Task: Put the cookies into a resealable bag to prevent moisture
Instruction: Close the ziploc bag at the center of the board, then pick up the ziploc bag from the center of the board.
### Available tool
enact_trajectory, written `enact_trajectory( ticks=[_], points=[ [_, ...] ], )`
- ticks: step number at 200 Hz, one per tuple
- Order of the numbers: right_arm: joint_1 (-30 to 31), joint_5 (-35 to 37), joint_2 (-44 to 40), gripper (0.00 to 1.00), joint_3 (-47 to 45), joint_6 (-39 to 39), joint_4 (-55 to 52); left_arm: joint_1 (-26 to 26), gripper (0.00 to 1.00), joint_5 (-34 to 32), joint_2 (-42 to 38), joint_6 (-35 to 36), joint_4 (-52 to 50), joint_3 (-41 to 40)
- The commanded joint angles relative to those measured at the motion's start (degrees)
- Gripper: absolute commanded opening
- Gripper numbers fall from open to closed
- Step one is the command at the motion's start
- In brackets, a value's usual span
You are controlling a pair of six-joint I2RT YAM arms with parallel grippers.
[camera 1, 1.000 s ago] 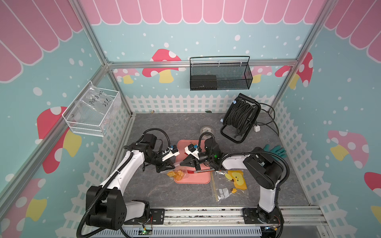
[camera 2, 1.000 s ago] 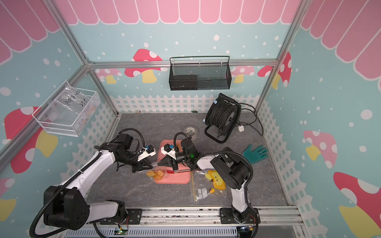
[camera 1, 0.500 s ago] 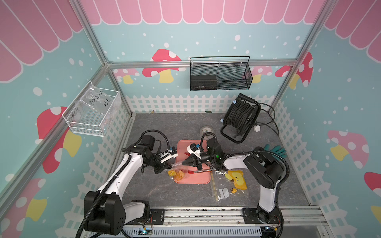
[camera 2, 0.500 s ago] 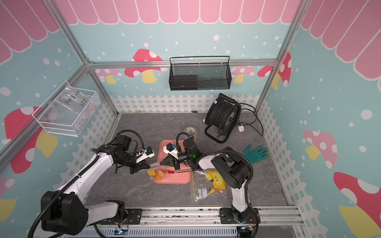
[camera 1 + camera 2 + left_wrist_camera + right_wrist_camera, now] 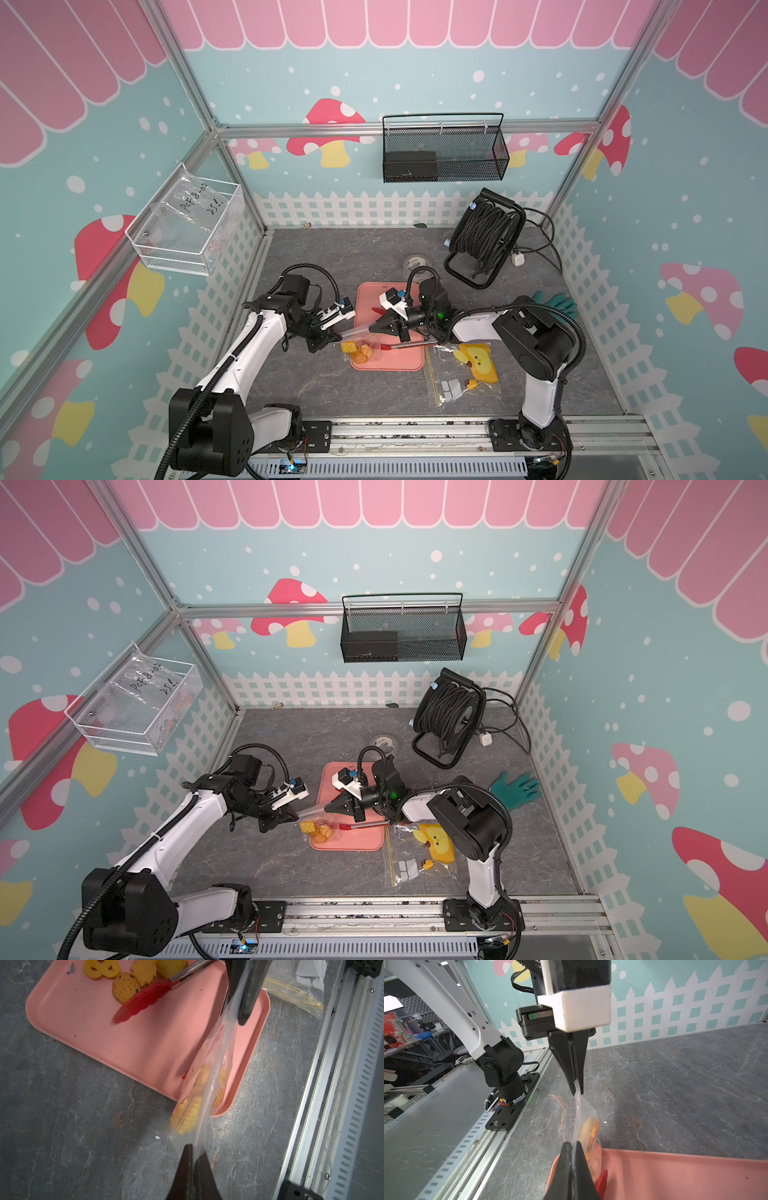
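The resealable bag (image 5: 209, 1084) hangs stretched between my two grippers over the near left corner of the pink tray (image 5: 390, 361). Cookies (image 5: 359, 350) (image 5: 188, 1114) sit in its lower part. My left gripper (image 5: 338, 333) (image 5: 194, 1147) is shut on one end of the bag's top edge. Pinching the other end is my right gripper (image 5: 370, 328) (image 5: 572, 1144), also shut. The two grippers face each other in both top views, and the cookies (image 5: 318, 830) hang between them. Several more cookies (image 5: 124, 986) lie on the tray beside red tongs (image 5: 143, 1001).
A larger clear bag with a yellow item (image 5: 476, 361) lies right of the tray. Behind stand a black cable reel (image 5: 484, 241) and a tape roll (image 5: 417, 264). A green glove (image 5: 555, 301) lies at the right. The aluminium rail (image 5: 415, 432) runs along the front edge.
The left arm has shifted slightly. The bag stays strung between both grippers with the cookies inside.
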Motion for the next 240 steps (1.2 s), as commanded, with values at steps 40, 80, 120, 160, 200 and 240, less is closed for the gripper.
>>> enact_trajectory(
  ticks=[40,80,120,160,200,240],
  points=[
    [-1.05,-1.23,-2.36,0.00,-1.32,0.80,2.43,1.91,0.00,-1.97,-1.76,0.14,1.53,-2.05],
    [-1.31,-1.00,-2.38,0.00,-1.69,0.86,2.54,2.47,0.10,-1.32,-1.82,-0.61,1.94,-1.72],
    [-1.31,-0.38,-1.74,0.01,-1.08,0.88,2.72,4.13,0.00,4.99,-2.65,-1.16,0.73,0.25],
    [-1.28,3.09,-3.64,0.36,-0.47,-0.54,1.95,4.67,0.00,-1.93,-2.36,-4.25,-1.37,4.76],
    [-3.16,10.45,-10.02,0.69,0.17,-1.68,-2.84,6.96,0.00,-9.81,0.36,-17.31,-1.32,15.28],
    [-6.20,21.88,-17.27,0.76,0.55,-3.26,-14.82,8.29,0.00,-15.81,11.81,-30.87,2.27,23.25]
  ],
)
